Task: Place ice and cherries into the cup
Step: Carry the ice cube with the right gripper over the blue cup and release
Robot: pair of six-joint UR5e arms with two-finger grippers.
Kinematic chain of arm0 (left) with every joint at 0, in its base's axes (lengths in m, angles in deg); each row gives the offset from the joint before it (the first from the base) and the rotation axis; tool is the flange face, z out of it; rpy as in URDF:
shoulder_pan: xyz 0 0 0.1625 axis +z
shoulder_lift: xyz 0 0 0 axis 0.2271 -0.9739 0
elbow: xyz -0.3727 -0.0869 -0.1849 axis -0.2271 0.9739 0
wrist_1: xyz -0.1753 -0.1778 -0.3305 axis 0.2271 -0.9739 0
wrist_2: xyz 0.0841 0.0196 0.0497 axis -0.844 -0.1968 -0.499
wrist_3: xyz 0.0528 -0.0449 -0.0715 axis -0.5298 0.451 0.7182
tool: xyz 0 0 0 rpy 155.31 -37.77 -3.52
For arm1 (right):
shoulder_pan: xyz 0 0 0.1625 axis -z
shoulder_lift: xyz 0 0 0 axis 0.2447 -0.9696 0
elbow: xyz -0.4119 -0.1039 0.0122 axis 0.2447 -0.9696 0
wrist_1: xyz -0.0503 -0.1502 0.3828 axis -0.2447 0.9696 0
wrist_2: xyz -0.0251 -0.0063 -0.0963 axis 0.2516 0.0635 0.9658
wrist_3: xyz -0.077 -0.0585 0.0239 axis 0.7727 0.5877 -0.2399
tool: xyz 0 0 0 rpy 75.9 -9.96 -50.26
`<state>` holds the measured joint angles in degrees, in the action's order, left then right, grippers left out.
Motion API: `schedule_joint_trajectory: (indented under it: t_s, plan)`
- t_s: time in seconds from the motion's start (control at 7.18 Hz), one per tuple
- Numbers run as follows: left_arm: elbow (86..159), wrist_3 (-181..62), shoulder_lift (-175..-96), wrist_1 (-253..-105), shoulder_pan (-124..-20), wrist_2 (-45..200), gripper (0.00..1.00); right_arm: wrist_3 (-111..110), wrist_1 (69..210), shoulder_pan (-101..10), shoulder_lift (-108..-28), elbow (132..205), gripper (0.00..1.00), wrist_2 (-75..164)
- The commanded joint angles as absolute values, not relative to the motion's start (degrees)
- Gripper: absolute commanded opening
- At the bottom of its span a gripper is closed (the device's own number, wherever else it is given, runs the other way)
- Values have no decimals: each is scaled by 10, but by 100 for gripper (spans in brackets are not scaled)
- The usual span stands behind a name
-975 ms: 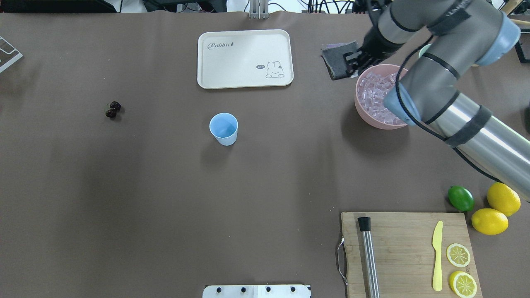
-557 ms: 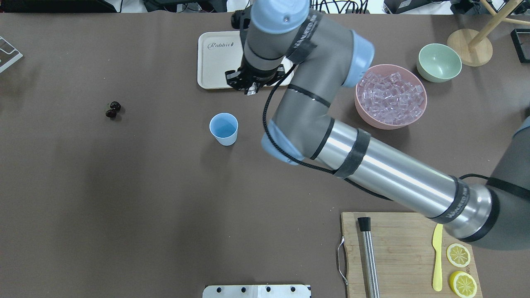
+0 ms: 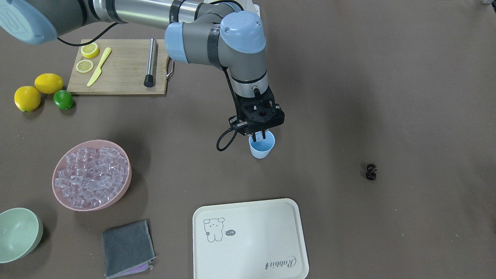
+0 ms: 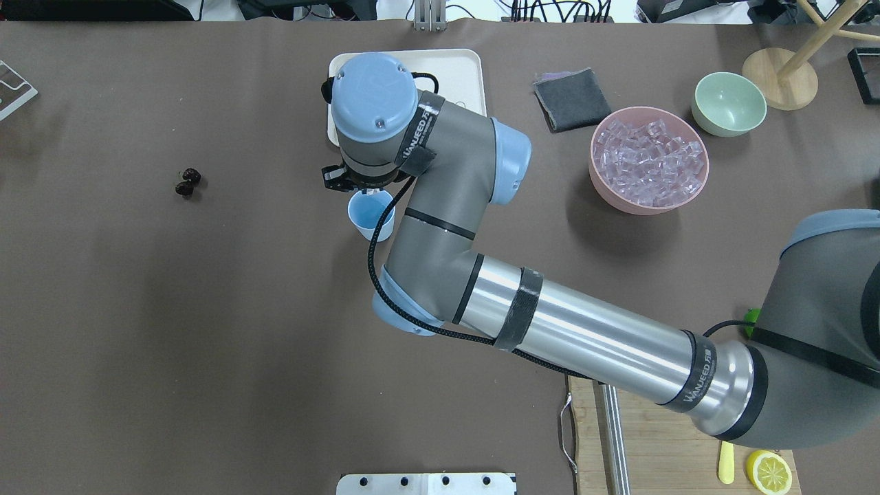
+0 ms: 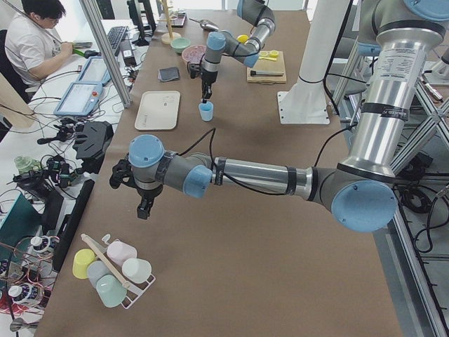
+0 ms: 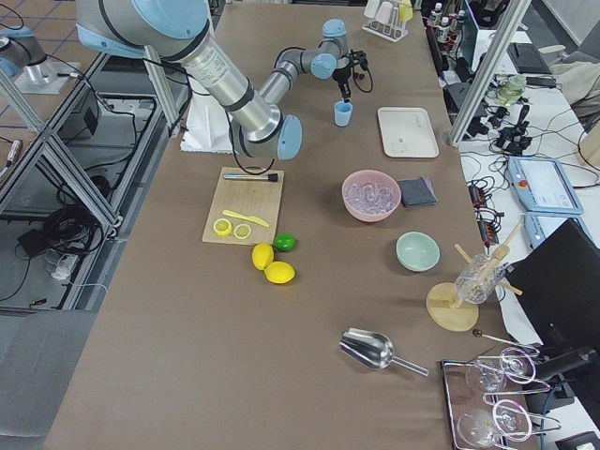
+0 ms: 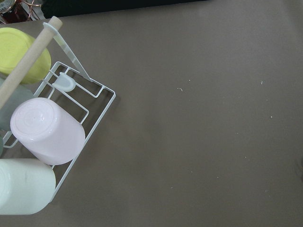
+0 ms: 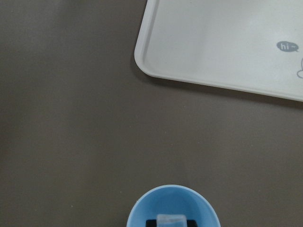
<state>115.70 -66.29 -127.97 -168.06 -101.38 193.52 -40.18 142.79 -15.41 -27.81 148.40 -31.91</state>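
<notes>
Ice cube point(image 8: 171, 220) first: one clear cube sits pinched between the fingertips of the right tool point(image 3: 259, 137), which I read as closed narrowly on it. In the right wrist view the cube hangs at the bottom centre of the frame, directly over the open mouth of the cup point(image 3: 262, 150). From the front-facing camera the fingertips reach down to about the cup's rim. The cup stands upright near the middle of the desk point(image 3: 348, 97).

The cherries point(image 3: 371, 172) lie on bare desk to the right of the cup in that frame, well apart from it, the two touching each other. The rest of the ice point(image 3: 91, 174) is heaped in a pink bowl point(image 3: 95, 206) at the lower left, also well apart from the cup. A cream tray point(image 3: 252, 240) with a rabbit drawing lies at the bottom centre, near the cup. A grey cloth point(image 3: 127, 248) lies between tray and pink bowl, and a pale green bowl point(image 3: 19, 232) sits in the lower-left corner. A wooden board point(image 3: 120, 73) is at the upper left.

The left tool point(image 5: 144, 207) hangs over the desk at the left of the side view, near a rack point(image 7: 102, 90) of cups. I cannot tell whether it is wide or closed.
</notes>
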Motion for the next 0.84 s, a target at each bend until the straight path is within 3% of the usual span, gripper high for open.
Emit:
schedule_joint_trajectory:
  t_s: [0.0, 0.28, 0.56, 0.7]
  plan:
    - [1156, -663, -1279, -1681, -1012, 1935, 98, -396, 1423, -151, -282, 1474, 11, -313]
    - [1156, -662, -1277, -1681, -1012, 1935, 98, -394, 1423, -155, -281, 1469, 98, -301]
    - [1156, -662, -1277, -1681, -1012, 1935, 98, -390, 1446, -189, -286, 1515, 99, -340]
    - [1154, -662, -1277, -1681, -1011, 1935, 97, -377, 1493, -239, -322, 1581, 98, -416]
